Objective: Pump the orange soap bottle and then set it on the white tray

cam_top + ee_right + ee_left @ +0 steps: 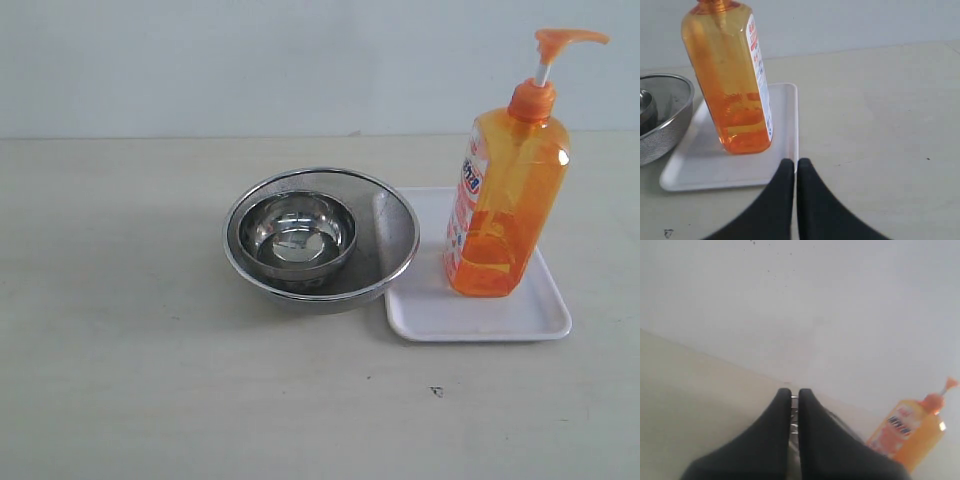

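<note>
The orange soap bottle point(503, 215) stands upright on the white tray point(440, 310), its pump head pointing right. The right wrist view shows the same bottle point(730, 80) on the tray point(700, 165), with my right gripper point(795, 162) shut and empty just off the tray's corner. In the left wrist view my left gripper point(795, 392) is shut with nothing held, and the bottle point(912, 432) shows blurred off to one side. Neither gripper appears in the exterior view.
A large steel bowl point(395, 240) holding a smaller steel bowl point(297, 232) sits against the tray's left edge, also seen as the bowl point(662, 122) in the right wrist view. A small dark mark point(436, 391) lies on the beige table in front.
</note>
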Controlling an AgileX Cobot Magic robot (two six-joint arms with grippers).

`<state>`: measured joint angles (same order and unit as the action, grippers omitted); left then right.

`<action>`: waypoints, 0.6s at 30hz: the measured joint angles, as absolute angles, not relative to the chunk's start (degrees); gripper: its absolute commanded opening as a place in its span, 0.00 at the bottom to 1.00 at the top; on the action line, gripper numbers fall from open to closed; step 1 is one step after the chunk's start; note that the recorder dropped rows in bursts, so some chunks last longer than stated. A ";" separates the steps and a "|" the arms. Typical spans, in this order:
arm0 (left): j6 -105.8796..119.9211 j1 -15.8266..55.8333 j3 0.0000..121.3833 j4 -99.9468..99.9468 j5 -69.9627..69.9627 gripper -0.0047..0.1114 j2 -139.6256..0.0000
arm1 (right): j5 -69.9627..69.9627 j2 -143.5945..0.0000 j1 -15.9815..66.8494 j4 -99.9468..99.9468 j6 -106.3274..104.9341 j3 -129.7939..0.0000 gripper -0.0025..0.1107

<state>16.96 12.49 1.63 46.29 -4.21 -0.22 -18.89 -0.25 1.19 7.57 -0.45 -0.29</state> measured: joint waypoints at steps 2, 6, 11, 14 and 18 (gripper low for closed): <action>14.87 12.49 1.63 34.13 -4.47 0.08 -0.22 | -18.89 -0.25 1.19 7.57 -0.45 -0.29 0.02; 19.18 12.49 1.63 19.41 -4.84 0.08 -0.22 | -18.89 -0.25 1.19 7.57 -0.45 -0.29 0.02; 23.15 12.45 1.63 16.35 -5.96 0.08 -0.22 | -18.89 -0.25 1.19 7.57 -0.45 -0.29 0.02; 22.08 10.89 1.50 16.27 -6.66 0.08 -0.22 | -18.89 -0.25 1.19 7.57 -0.45 -0.29 0.02; 15.47 7.03 0.35 16.14 -9.04 0.08 -0.22 | -18.89 -0.25 1.19 7.57 -0.45 -0.29 0.02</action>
<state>15.47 7.03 0.35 16.14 -9.04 -0.22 -18.89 -0.25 1.19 7.57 -0.45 -0.29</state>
